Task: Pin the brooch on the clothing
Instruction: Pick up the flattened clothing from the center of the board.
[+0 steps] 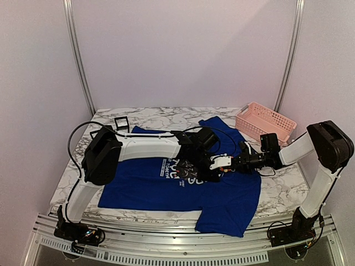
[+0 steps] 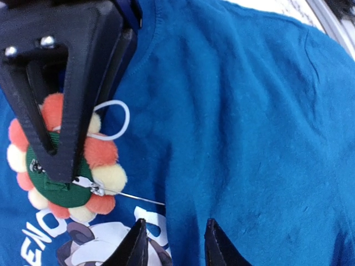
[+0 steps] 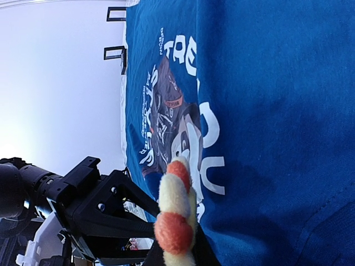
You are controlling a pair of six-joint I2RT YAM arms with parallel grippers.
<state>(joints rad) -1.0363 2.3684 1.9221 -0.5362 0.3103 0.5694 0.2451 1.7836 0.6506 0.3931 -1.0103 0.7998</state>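
Blue T-shirt (image 1: 144, 191) lies flat on the marble desk (image 1: 277, 188), chest print up. The brooch (image 2: 102, 152) is off the desk, over the chest just beside the print, near the collar.

Right end effector (image 2: 61, 160) is clamped on the brooch. One black finger lies across its green felt back, with orange and cream pom-pom petals sticking out around it. The safety pin (image 2: 133, 195) on the back is undone and its thin needle points out sideways over the fabric. I cannot tell whether the tip touches the shirt. A white loop (image 2: 119, 119) hangs at the brooch's upper edge.

Left end effector (image 2: 175, 244) sits low over the shirt just beside the brooch. Its two fingertips are partly spread with nothing between them, only blue cloth and print below.

Writing: the right wrist view shows big white letters "TRE" sideways above the panda graphic, with smaller lines of text around it too blurry to read. The left wrist view catches white letters at the lower left, roughly "EN", cut off. The top view shows "TOGETH" in small white type beside the left arm.

Pink basket (image 1: 265, 123) at the far right corner. Small black square frame (image 1: 121, 123) at the far edge, off the shirt.
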